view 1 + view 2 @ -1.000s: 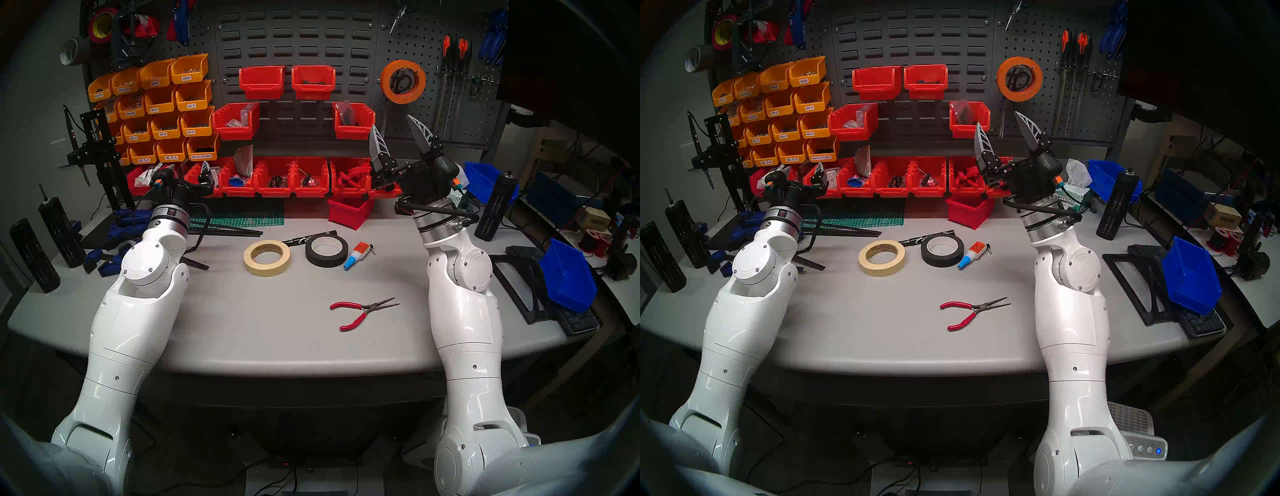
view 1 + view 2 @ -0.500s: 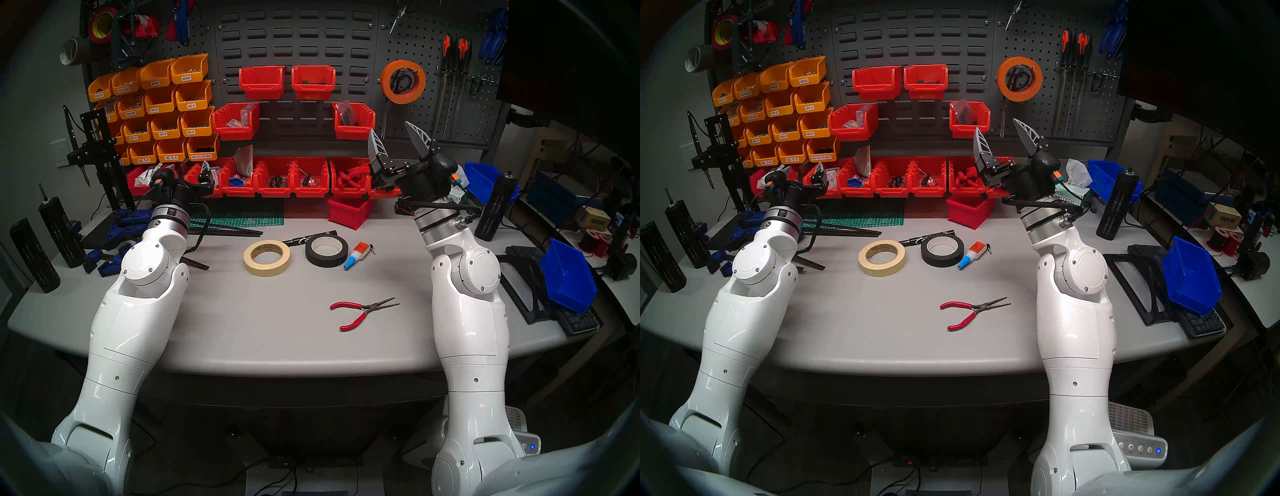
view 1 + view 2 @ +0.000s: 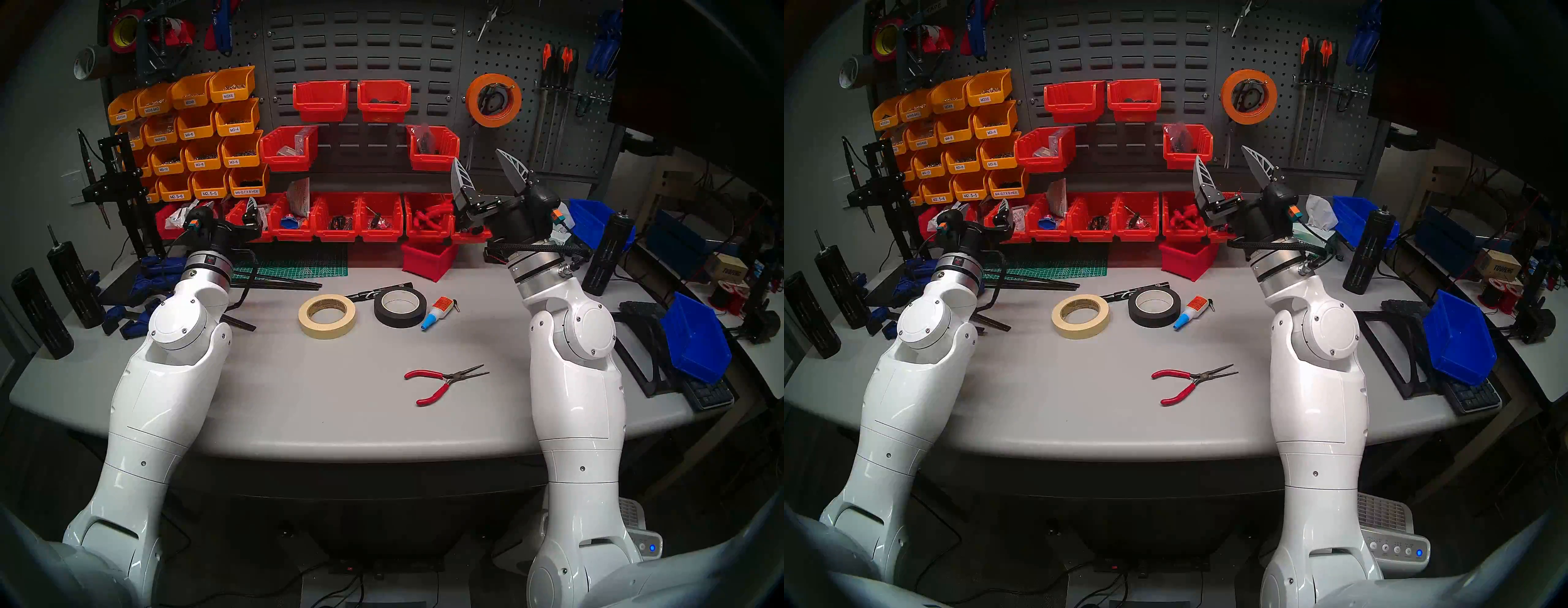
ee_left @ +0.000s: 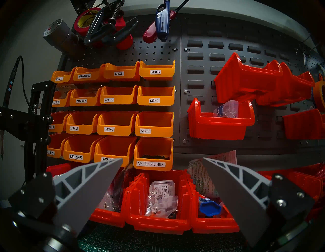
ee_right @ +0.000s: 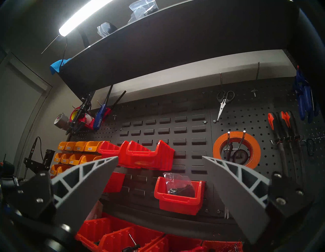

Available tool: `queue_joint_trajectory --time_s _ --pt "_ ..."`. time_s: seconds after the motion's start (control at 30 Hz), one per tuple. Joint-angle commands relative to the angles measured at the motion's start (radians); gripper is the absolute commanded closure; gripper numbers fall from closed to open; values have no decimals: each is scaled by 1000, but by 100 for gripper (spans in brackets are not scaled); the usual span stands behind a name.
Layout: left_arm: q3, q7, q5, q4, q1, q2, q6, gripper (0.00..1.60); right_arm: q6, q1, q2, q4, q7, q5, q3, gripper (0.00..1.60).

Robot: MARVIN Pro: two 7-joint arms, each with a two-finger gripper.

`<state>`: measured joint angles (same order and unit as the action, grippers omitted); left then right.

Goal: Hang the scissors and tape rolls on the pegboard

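The orange roll (image 3: pixel 494 100) is hung on the pegboard (image 3: pixel 534 63) at far right, over two hooks; behind it, dark handles are glimpsed through its core in the right wrist view, probably the scissors (image 5: pixel 236 155), though most of them is hidden. Thin blades seen just below the roll in the head views may be theirs; this cannot be settled.

The cream roll (image 3: pixel 326 316) and the black roll (image 3: pixel 400 306) are laid flat on the tabletop (image 3: pixel 297 403), near the middle, close together but apart.

The right end effector (image 3: pixel 488 170) is held raised below the orange roll, fingers spread wide, nothing between them. The left end effector (image 4: pixel 161 176) is held at far left before the bins, fingers likewise apart and empty.

From the right end effector the black roll lies down, nearer and to the left; being flat, its axis is upright, so its rim is best approached from above. The right arm is judged the nearer to it; the cream roll sits about midway between the arms.

Small black-handled snips (image 5: pixel 224 102) are hung higher up. A marker (image 3: pixel 377 292) is partly hidden behind the black roll.
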<state>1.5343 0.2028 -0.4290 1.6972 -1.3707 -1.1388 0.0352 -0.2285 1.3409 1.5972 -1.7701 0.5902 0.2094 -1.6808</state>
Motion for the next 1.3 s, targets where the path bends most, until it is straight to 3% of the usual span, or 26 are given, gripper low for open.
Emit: queue_joint_trajectory --time_s 0.0,0.5,0.9,1.27 --pt "9 -2 0 30 36 1 18 0 -9 -19 6 -37 -1 7 2 0" --pt "9 -2 0 30 36 1 18 0 3 -21 -18 -53 24 20 -2 0" --pt "9 -2 0 30 36 1 17 0 154 -47 -82 -105 97 70 -34 0" --pt "9 -2 0 30 36 1 17 0 269 -105 -140 -48 190 129 -74 0"
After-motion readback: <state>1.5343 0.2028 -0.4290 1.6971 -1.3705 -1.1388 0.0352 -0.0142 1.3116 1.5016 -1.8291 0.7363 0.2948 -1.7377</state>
